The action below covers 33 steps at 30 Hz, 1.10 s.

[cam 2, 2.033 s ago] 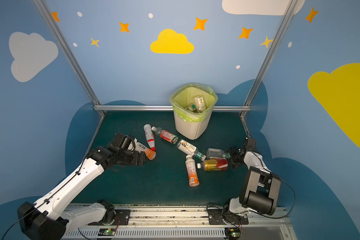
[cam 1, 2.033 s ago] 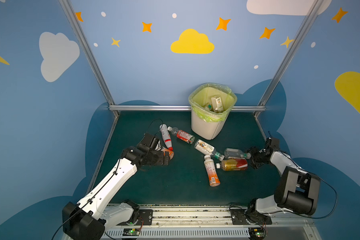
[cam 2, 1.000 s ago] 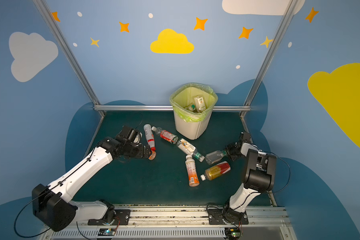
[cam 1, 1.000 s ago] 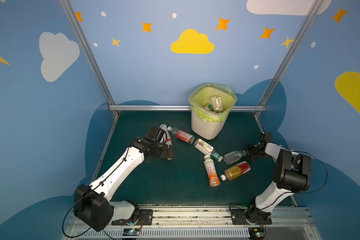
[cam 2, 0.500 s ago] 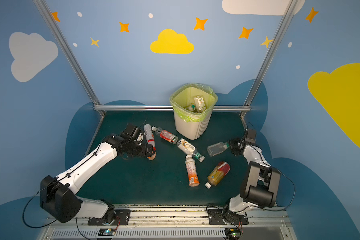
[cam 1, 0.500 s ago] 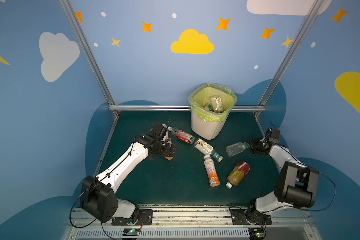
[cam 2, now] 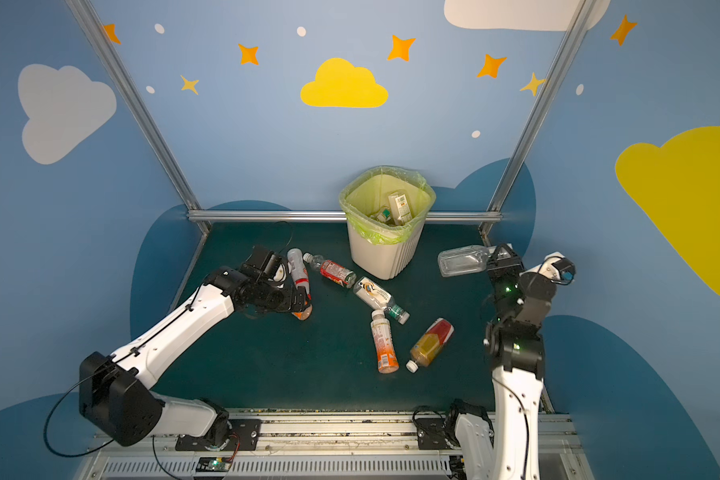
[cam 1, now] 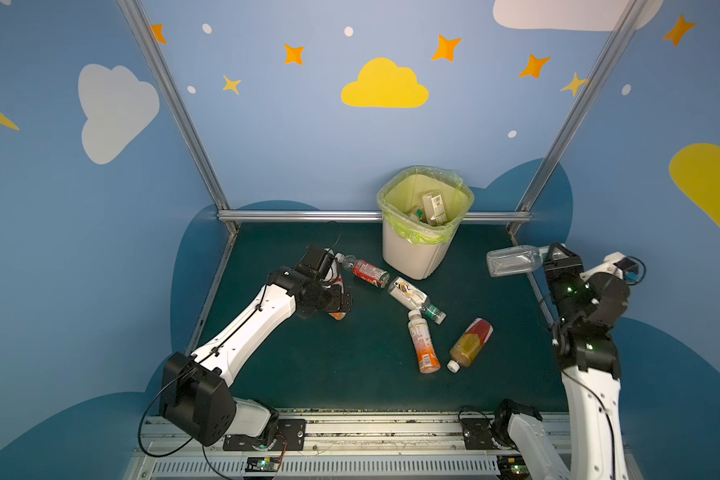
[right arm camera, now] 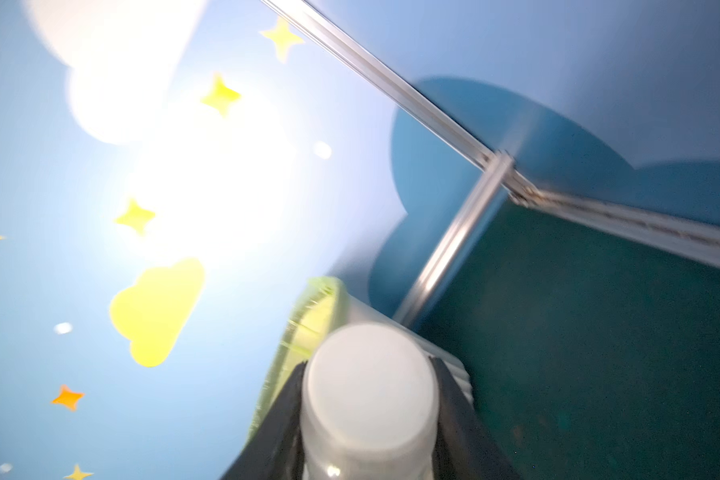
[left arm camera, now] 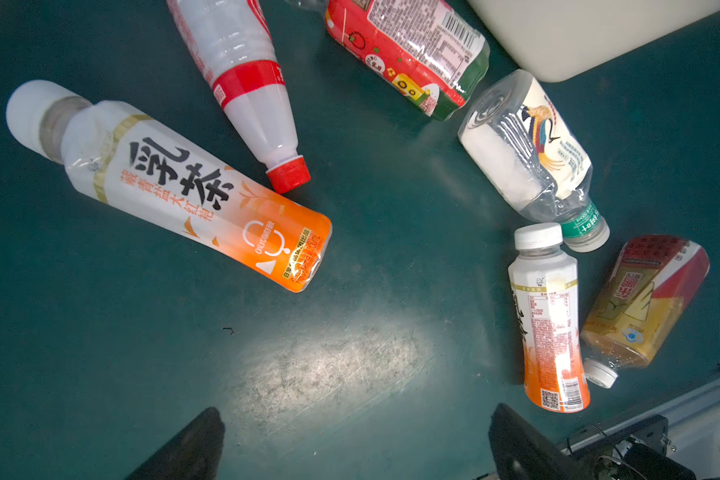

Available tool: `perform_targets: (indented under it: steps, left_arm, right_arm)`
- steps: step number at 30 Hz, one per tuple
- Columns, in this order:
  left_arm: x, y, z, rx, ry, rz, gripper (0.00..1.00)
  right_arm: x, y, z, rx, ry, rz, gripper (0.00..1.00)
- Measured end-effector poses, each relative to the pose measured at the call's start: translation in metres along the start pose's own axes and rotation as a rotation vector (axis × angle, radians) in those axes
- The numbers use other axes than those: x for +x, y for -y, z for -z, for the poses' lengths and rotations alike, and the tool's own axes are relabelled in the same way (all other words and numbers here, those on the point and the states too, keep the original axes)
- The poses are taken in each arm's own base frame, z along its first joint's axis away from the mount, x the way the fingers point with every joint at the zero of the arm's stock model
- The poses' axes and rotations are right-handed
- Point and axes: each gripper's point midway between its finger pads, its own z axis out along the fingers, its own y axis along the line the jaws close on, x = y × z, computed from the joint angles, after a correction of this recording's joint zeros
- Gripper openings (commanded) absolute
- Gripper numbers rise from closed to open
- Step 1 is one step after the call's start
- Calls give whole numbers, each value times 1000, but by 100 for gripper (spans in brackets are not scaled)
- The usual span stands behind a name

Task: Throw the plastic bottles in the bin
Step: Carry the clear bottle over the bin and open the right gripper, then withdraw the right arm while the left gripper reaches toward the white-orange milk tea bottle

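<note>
My right gripper clamps clear bottle by cap end; bottle level, base toward bin. Left gripper spread wide.

In both top views the left arm is covering most of the orange-labelled bottle. The right wrist view is showing blurred throughout; the clear bottle is running off its edge and hiding most of the bin. The left wrist view is cropping the left hand to two fingertips.

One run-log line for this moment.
right gripper: shut on clear bottle, held above mat beside bin | left gripper: open, near orange-label bottle | six bottles on mat
</note>
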Motion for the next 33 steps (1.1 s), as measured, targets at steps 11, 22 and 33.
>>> perform_targets:
  steps: [11, 22, 33]
  left_arm:
    - [-16, 11, 20, 40, 81, 6, 100]
    - [-9, 8, 53, 57, 167, 34, 100]
    - [8, 10, 50, 74, 142, 46, 92]
  right_arm:
    - [-6, -208, -47, -483, 47, 143, 67]
    - [167, -138, -165, -234, -326, 494, 88]
    - [37, -176, -62, -288, -181, 489, 87]
